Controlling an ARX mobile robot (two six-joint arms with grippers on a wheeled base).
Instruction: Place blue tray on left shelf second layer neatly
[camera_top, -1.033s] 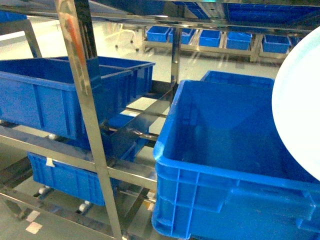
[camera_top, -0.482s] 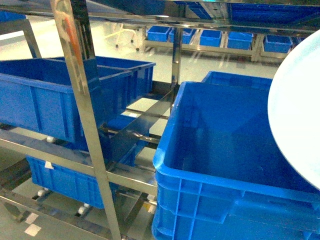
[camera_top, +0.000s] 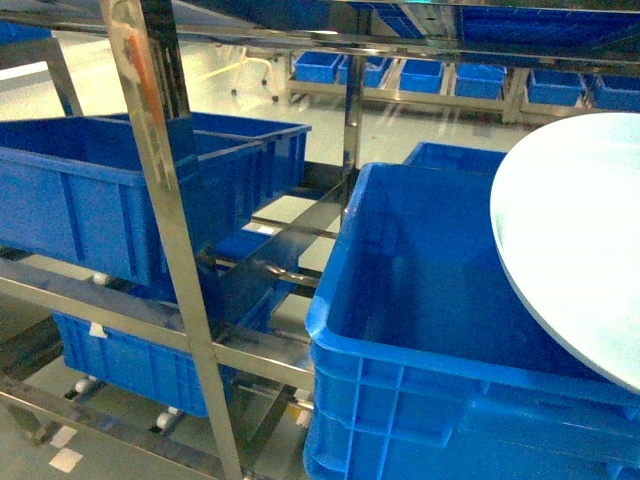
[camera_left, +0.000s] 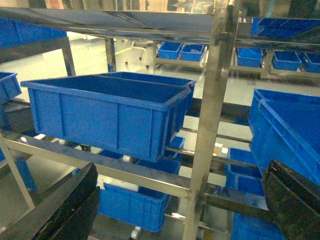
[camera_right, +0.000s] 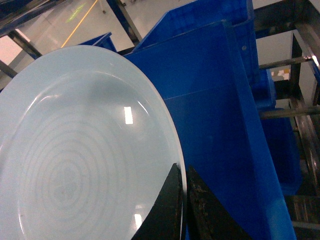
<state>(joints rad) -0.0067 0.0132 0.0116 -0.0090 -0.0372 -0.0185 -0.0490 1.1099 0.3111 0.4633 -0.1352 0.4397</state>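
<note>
Right fingers (camera_right: 181, 207) pinch blue tray (camera_right: 85, 145) rim.

The blue tray (camera_right: 85, 150) looks like smooth, glossy plastic or glazed ware; which one cannot be told. Light glints off it and faint concentric rings show in its face. Clamped on its rim, the right tool (camera_right: 183, 200) has dark, matt, slightly rough fingers (camera_right: 167, 210). Beside the tray, the big crate (camera_top: 440, 330) is deep-blue moulded plastic with a semi-gloss sheen and ribbed walls. Left of that crate, the shelf frame (camera_top: 160, 170) is polished, mirror-like metal. The floor (camera_top: 240, 70) behind the shelf is pale and shiny.
</note>
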